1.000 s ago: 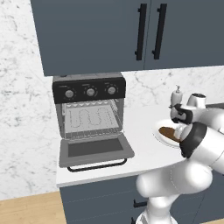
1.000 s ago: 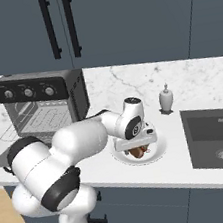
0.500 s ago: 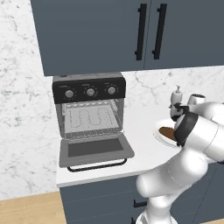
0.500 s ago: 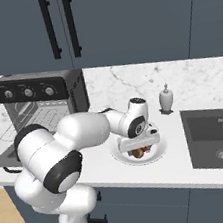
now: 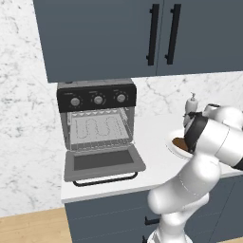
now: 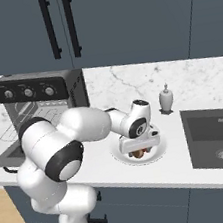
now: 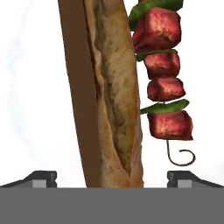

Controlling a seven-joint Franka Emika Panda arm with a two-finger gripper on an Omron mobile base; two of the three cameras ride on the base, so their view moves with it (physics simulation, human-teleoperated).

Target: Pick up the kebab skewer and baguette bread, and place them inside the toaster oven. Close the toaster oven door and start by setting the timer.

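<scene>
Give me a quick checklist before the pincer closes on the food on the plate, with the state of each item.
1. Pincer open: ok, fingertips wide apart.
2. Baguette bread between the fingertips: ok, it runs up the middle of the hand view.
3. Kebab skewer clear of the grasp: cannot tell, it lies close beside the loaf.
4. Toaster oven door down: ok, folded flat.
5. Toaster oven rack free: ok, bare wire.
6. Plate steady on the counter: ok.

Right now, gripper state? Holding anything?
Gripper: open, empty, jaws either side of the baguette bread, kebab skewer beside it.
</scene>
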